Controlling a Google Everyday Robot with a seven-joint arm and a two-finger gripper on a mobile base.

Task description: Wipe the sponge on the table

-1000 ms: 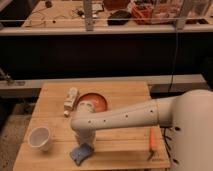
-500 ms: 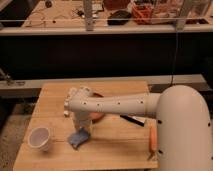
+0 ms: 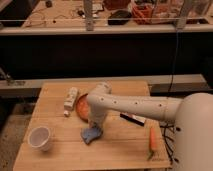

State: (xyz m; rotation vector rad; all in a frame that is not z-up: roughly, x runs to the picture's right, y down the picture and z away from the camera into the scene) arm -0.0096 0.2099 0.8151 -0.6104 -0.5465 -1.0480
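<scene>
The blue sponge [image 3: 90, 134] lies flat on the light wooden table [image 3: 120, 150], left of centre and in front of the orange plate. My white arm reaches in from the right and bends down at the wrist. The gripper [image 3: 95, 127] points downward, right over the sponge's far edge, and seems to press on it. The arm's end hides where the two meet.
An orange plate [image 3: 81, 106] sits behind the sponge, partly hidden by the arm. A white bottle [image 3: 71, 99] lies to its left. A white cup [image 3: 40, 138] stands front left, a carrot [image 3: 152, 140] front right, and a dark flat object [image 3: 133, 119] under the arm. A cluttered workbench [image 3: 100, 20] runs behind.
The arm has swung away from the table's front edge toward the plate. The sponge has slid with it, farther from the front edge and slightly right.
</scene>
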